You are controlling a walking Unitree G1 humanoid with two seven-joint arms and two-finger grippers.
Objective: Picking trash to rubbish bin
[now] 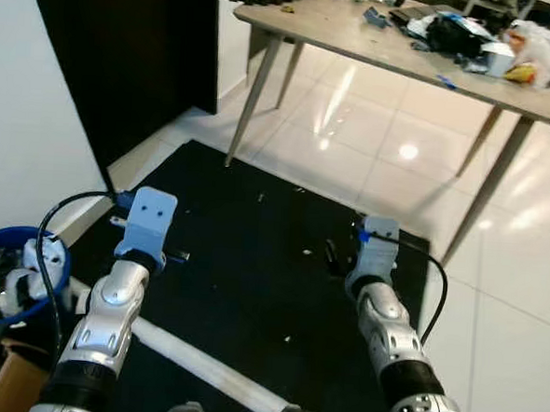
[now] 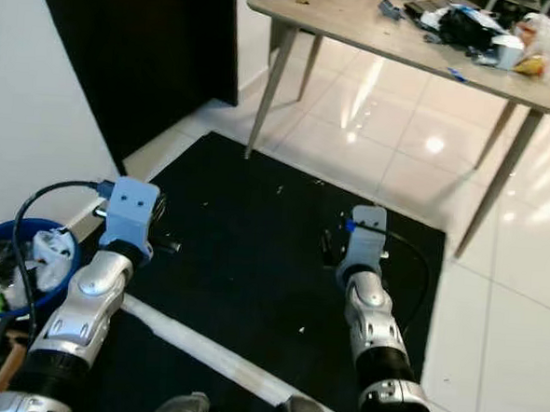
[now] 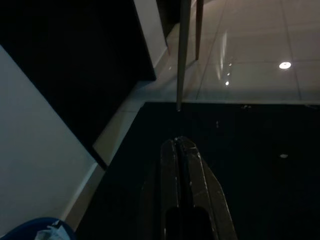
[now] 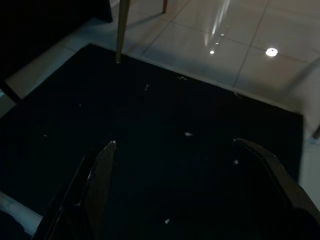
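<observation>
2 grippers hover above the black mat [image 1: 253, 261], left gripper [image 3: 181, 150] fingers pressed together, right gripper [image 4: 175, 165] spread wide with nothing between, nearer the small white scraps [image 4: 188, 134] lying ahead of it, blue bin [image 1: 9, 278] at far left.

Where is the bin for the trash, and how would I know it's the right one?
Start at the big black rug on the shiny white floor, then look off its edge on the robot's left, by the white wall. The rubbish bin sits there: round with a bright blue rim, already stuffed with white crumpled trash. Nothing else nearby is blue and round.
</observation>
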